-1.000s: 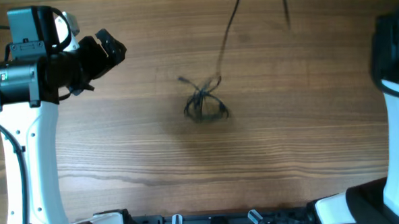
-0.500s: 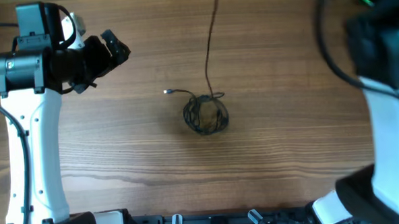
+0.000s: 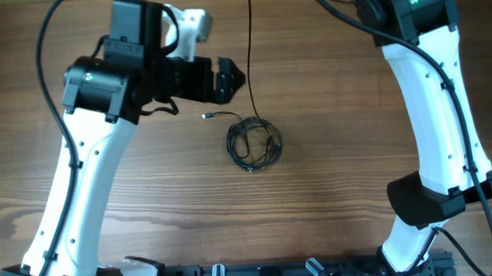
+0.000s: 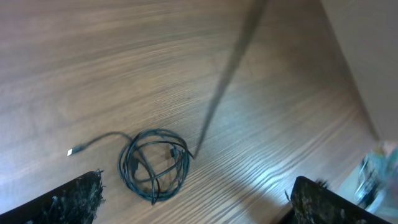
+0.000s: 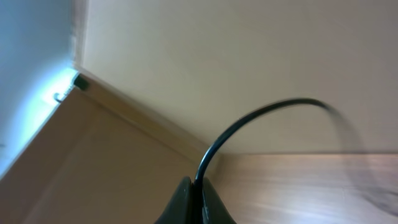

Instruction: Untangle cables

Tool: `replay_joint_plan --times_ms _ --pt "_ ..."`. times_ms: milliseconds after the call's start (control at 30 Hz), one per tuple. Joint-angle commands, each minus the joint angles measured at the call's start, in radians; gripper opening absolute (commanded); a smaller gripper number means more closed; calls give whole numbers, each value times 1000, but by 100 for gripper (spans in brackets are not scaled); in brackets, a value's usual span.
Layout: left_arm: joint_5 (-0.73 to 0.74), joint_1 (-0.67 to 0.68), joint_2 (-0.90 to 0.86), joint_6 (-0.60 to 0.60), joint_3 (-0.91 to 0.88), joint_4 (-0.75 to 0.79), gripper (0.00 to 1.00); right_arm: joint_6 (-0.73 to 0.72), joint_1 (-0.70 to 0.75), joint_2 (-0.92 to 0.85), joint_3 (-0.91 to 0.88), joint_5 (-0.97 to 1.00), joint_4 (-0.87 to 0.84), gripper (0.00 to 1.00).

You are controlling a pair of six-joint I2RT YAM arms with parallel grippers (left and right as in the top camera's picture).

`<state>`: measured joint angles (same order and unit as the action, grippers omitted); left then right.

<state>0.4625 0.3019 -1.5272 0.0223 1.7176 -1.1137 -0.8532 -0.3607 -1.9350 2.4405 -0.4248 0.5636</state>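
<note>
- My right gripper (image 5: 194, 190) is pressed together on 1 black strand (image 5: 249, 124), pinching it right at the fingertips; the strand arcs up and away from the pinch
- My left gripper (image 3: 232, 77) stands spread wide with nothing between its fingers; over the last second that arm has swung in from the left edge of the table (image 3: 373, 191) and now hovers just left of the strand, on the far-left side of the coil (image 3: 254, 143)
- The cables (image 4: 154, 165) lie mid-table as that 1 small round coil; a second ago it hung bunched in the air, and my right gripper has since lowered it onto the table in open loops, though they still overlap
- 1 short tail with a pale plug (image 3: 205, 116) now lies flat to the left of the coil, pointing left, away from it
- The held strand leaves the coil's far right rim and runs toward the far edge; earlier it leaned off to the right, now its long axis goes almost straight from near to far, but it is slack
- My judgement: 1 strand is held, but the coil is not yet undone; my open left gripper is placed to pin or take the coil while the right one holds the strand
</note>
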Motion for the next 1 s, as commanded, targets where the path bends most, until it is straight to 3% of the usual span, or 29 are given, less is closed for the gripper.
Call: replay_joint_plan --times_ms 0,133,200,267,433,467,500,733,933,967 --pt "16 61 -29 -130 1 50 100 -122 2 2 6 -104 -101 4" --pt "52 63 -106 -119 1 101 100 -204 3 2 6 -140 -167 4" --pt "80 63 -143 -119 1 116 94 -209 3 2 6 -139 -168 4" --pt "82 63 -164 -119 1 116 70 -208 4 2 6 -139 -167 4" --pt "87 63 -164 -119 1 117 33 -209 24 2 6 -147 -152 4" --pt "87 63 -164 -119 1 121 15 -209 25 2 6 -153 -152 4" --pt "87 63 -164 -119 1 124 4 -209 25 2 6 -154 -146 4" --pt "92 60 -159 -107 2 148 4 -193 42 1 6 -153 -77 4" --pt "132 29 -23 -17 3 246 4 -29 161 1 6 24 281 4" --pt "133 29 7 3 3 286 4 -10 175 1 6 66 342 11"
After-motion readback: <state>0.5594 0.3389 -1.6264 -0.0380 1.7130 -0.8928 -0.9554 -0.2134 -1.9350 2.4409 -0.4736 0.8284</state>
